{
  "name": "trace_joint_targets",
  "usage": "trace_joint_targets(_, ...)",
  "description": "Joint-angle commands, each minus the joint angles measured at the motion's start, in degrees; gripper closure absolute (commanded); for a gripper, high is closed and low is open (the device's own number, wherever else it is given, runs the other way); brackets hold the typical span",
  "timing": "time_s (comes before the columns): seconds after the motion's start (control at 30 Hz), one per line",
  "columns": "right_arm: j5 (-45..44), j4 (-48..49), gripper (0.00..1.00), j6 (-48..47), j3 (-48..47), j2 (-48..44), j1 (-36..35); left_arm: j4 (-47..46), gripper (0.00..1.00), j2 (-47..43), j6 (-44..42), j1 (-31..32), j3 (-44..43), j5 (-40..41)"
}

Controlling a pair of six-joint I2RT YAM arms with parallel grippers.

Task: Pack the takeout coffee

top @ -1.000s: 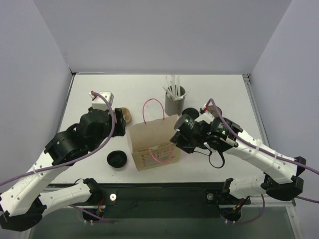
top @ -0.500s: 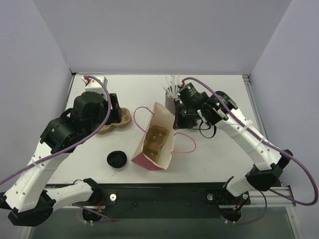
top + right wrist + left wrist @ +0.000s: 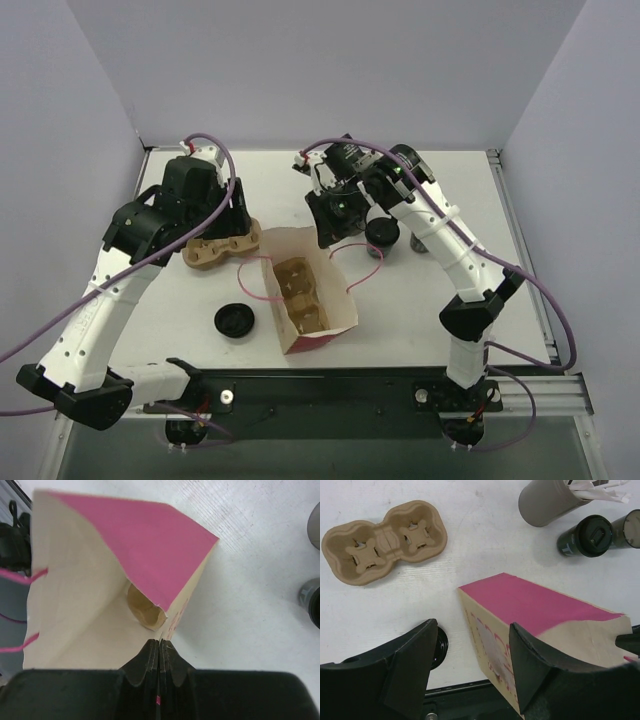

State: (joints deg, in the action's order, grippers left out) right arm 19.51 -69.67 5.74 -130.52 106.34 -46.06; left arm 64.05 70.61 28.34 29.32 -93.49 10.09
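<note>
So far the packing looks only part done, by my reading. Nearest the arm bases, a loose black lid (image 3: pixel 235 321) lies flat on the surface (image 3: pixel 420 310), just left of the paper bag (image 3: pixel 540 605). The bag's mouth gapes upward and 1 cardboard carrier (image 3: pixel 298 292) sits inside it, with no cup in its wells. The right tool (image 3: pixel 160 652) has its fingers pressed together on the bag's far rim, apparently pinching the paper to hold the mouth open. The left tool (image 3: pixel 472 630) hangs above the bag's left side, spread wide and empty. Further back on the left, a second carrier (image 3: pixel 385 540) rests on the surface, also empty. Beyond the bag to the right stands the takeout coffee (image 3: pixel 587 536) — lidded, upright, outside the bag — with a second dark cup (image 3: pixel 630 527) touching or just beside it, and the grey straw holder (image 3: pixel 545 500) behind. What is left, as I judge it: lifting the coffee into the bag.
</note>
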Motion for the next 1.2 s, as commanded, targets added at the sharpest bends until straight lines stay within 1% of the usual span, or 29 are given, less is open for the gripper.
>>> trace_joint_targets(0.0, -4.3, -6.88, 1.0, -4.68, 0.09, -0.88, -2.45, -1.04, 0.31, -1.0, -0.03, -0.49, -2.57, -3.67)
trace_joint_targets(0.1, -7.81, -7.41, 1.0, -5.29, -2.45, 0.96, -4.55, -0.33, 0.3, -1.17, -0.21, -0.49, -2.31, -2.88)
trace_joint_targets(0.17, -9.04, -6.8, 1.0, -7.05, -4.65, 1.93, -6.31, 1.85, 0.32, -1.18, 1.1, -0.49, -2.39, -0.52)
trace_joint_targets(0.23, -9.57, -6.18, 0.9, -5.83, -6.4, 3.95, -6.58, 5.98, 0.32, -1.09, 4.34, -0.49, -4.41, 6.39)
trace_joint_targets(0.27, -12.1, -6.01, 0.86, -4.26, -8.76, 4.74, -6.58, 7.48, 0.32, -1.52, 4.1, -0.23, -5.03, 7.74)
trace_joint_targets(0.3, -14.39, -5.74, 0.73, 0.37, -10.44, 5.79, -6.58, 8.1, 0.32, -1.7, 4.18, 0.03, -5.99, 9.15)
trace_joint_targets(0.33, -16.58, -4.96, 0.66, 3.11, -11.94, 6.06, -6.5, 8.63, 0.32, -1.88, 4.18, 0.38, -6.43, 11.34)
trace_joint_targets(0.37, -18.78, -4.34, 0.61, 6.01, -13.08, 5.81, -5.89, 8.37, 0.32, -2.05, 4.01, 0.65, -6.53, 11.71)
trace_joint_targets(0.4, -22.98, -3.64, 0.51, 9.96, -12.49, 3.98, -5.36, 8.2, 0.32, -2.14, 3.92, 0.74, -5.92, 11.71)
trace_joint_targets(0.43, -24.94, -1.63, 0.47, 16.35, -11.17, 2.48, -4.92, 7.67, 0.32, -2.14, 4.09, 0.74, -5.48, 11.27)
trace_joint_targets(0.47, -26.26, -0.48, 0.44, 20.06, -6.29, 0.64, -3.96, 7.32, 0.32, -2.23, 4.01, 0.74, -4.86, 10.84)
trace_joint_targets(0.5, -28.01, 1.71, 0.39, 22.8, -3.89, -3.3, -3.6, 7.14, 0.32, -2.32, 4.01, 0.74, -4.25, 10.48)
trace_joint_targets(0.53, -29.6, 2.08, 0.39, 28.48, -1.6, -5.16, -3.51, 6.97, 0.32, -2.32, 3.92, 0.74, -3.37, 10.04)
trace_joint_targets(0.63, -33.38, 1.73, 0.38, 35.9, 4.12, -11.5, -3.59, 6.61, 0.32, -2.75, 3.83, 1.0, -2.14, 10.04)
trace_joint_targets(0.67, -33.83, 1.21, 0.38, 40.27, 5.26, -12.9, -3.77, 6.44, 0.32, -3.02, 3.66, 1.09, -1.78, 10.13)
trace_joint_targets(0.73, -34.01, -0.99, 0.4, 44.61, 8.87, -16.51, -4.65, 5.83, 0.32, -3.2, 3.22, 1.35, -1.17, 10.3)
trace_joint_targets(0.77, -33.75, -1.78, 0.4, 48.19, 10.36, -17.56, -5.26, 5.73, 0.32, -3.11, 3.13, 1.44, -0.64, 10.3)
trace_joint_targets(0.8, -33.57, -2.66, 0.4, 49.62, 11.85, -19.58, -6.83, 5.65, 0.32, -3.02, 3.04, 1.53, -0.46, 10.22)
trace_joint_targets(0.83, -32.26, -2.75, 0.4, 50.85, 15.52, -20.64, -7.46, 5.56, 0.32, -2.93, 2.95, 1.7, -0.38, 10.13)
trace_joint_targets(0.9, -31.29, -2.75, 0.4, 54.45, 18.71, -23.27, -9.3, 5.47, 0.32, -3.02, 2.86, 1.79, -0.02, 10.04)
trace_joint_targets(0.93, -31.2, -2.67, 0.41, 55.6, 21.33, -23.9, -11.22, 5.38, 0.32, -3.19, 2.78, 1.88, 0.06, 10.21)
trace_joint_targets(1.03, -31.72, -1.44, 0.41, 56.93, 23.72, -25.75, -14.04, 5.56, 0.31, -3.28, 2.69, 2.32, 0.07, 10.57)
trace_joint_targets(1.17, -27.87, 2.69, 0.43, 55.87, 25.83, -24.96, -14.4, 5.38, 0.31, -3.02, 2.6, 3.11, 0.42, 10.48)
